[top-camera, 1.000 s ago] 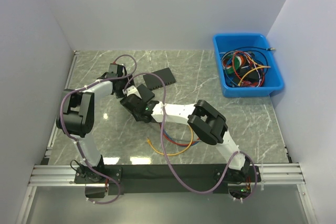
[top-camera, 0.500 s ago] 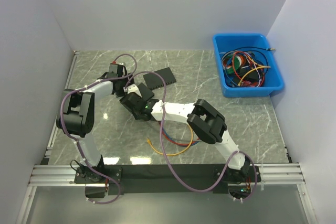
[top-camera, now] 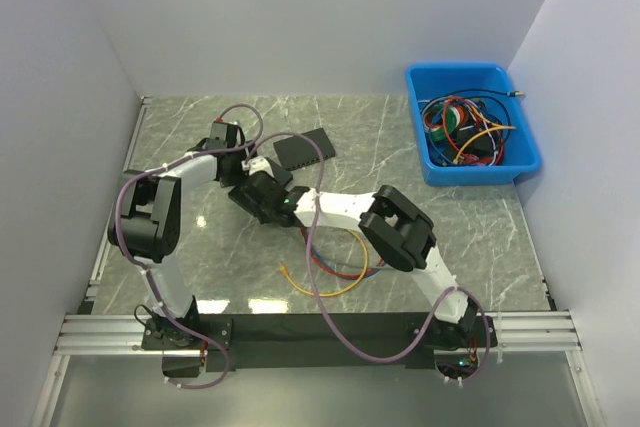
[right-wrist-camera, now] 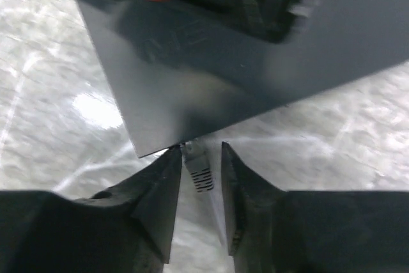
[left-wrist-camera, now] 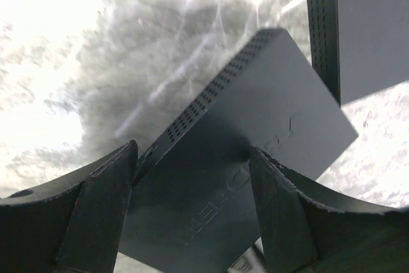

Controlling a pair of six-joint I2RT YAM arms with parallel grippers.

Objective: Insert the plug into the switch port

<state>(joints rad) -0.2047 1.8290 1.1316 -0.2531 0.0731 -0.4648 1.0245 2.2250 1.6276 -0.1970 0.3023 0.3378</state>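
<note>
Plug (right-wrist-camera: 196, 165) released between right tool's open fingers, tip at switch (right-wrist-camera: 211, 68) edge.

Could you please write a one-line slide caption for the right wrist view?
Right gripper opens around the clear plug at the edge of the dark switch, above the marble table.

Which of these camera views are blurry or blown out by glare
Left wrist: the marble table is overexposed to white at left, and the fingers are soft. Right wrist: the plug is fairly sharp, the switch blurred. Top external: evenly lit, sharp.
</note>
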